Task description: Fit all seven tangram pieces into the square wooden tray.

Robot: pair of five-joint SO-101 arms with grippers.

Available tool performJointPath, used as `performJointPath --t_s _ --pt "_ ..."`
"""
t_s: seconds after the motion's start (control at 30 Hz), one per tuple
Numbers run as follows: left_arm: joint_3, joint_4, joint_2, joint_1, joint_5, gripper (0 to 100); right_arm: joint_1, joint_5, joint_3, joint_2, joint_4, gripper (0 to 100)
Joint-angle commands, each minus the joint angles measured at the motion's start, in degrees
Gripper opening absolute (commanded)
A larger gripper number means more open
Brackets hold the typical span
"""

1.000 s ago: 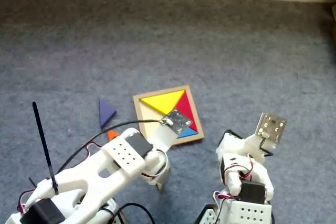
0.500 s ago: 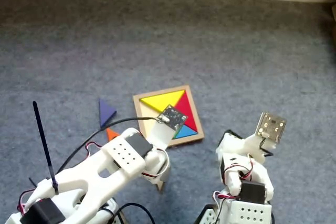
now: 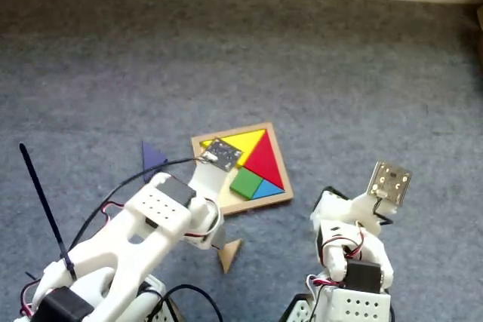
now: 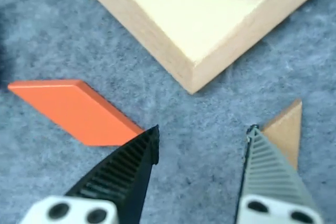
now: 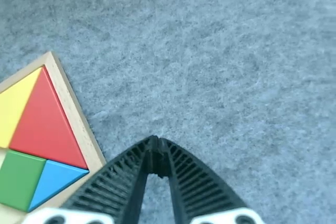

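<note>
Square wooden tray (image 3: pixel 281 161): flat near the middle of the tabletop, turned a little off its edges. Inside, lying flush: yellow triangle (image 3: pixel 245 141) along the far rim, red triangle (image 3: pixel 266 160) along the right rim, green square (image 3: pixel 246 183) and small blue triangle (image 3: pixel 269 188) toward the near rim. Outside, flat on the tabletop: purple triangle (image 3: pixel 152 158) toward the left edge, orange parallelogram (image 4: pixel 73 109) and tan triangle (image 3: pixel 229 254) near the tray's near corner, apart from it.
</note>
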Motion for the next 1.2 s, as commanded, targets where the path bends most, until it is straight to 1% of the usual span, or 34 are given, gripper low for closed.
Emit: performJointPath --t_s 0.0,0.1,0.17,0.23,0.37,0.47,0.53,0.6,0.73,0.8,0.87,1.03,1.17 --pt "-0.1 -0.4 -0.8 -5.1 -3.1 26 0.6 0.5 5.7 -0.6 -1.2 0.5" --pt "-2.2 -0.3 -1.4 -9.8 -9.0 26 0.6 0.5 5.7 -0.6 -1.2 0.5" --pt "-5.2 1.4 -1.4 -11.2 -9.8 26 0.6 0.5 5.7 -0.6 -1.2 0.5" --pt "-9.7 6.1 -1.4 -10.6 -9.8 26 0.6 0.5 5.7 -0.6 -1.2 0.5" --pt "-16.9 16.5 -1.4 -3.3 -9.8 26 0.6 0.5 5.7 -0.6 -1.2 0.5" --pt "-17.9 20.2 -1.4 3.7 -9.8 26 0.6 0.5 5.7 -0.6 -1.2 0.5" --pt "-17.8 20.1 -0.9 6.5 -9.8 24 0.6 0.5 5.7 -0.6 -1.2 0.5" --pt "-16.7 18.9 -0.9 7.1 -8.7 20 0.7 0.5 5.7 -0.6 -1.2 0.5" --pt "-10.5 7.9 -0.9 7.8 -4.1 12 0.7 0.5 5.7 -0.6 -1.2 0.5" --pt "-6.2 3.0 -0.9 9.8 -4.0 12 0.7 0.5 5.7 -0.6 -1.2 0.5" --pt "-3.7 0.4 -0.9 12.4 -3.7 12 0.7 0.5 5.7 -0.6 -1.2 0.5" --pt "-5.2 3.0 -1.0 16.3 -3.6 11 0.7 0.5 5.7 -0.6 -1.2 0.5" --pt "-9.9 7.7 -1.0 18.4 -3.6 12 0.7 0.5 5.7 -0.6 -1.2 0.5"
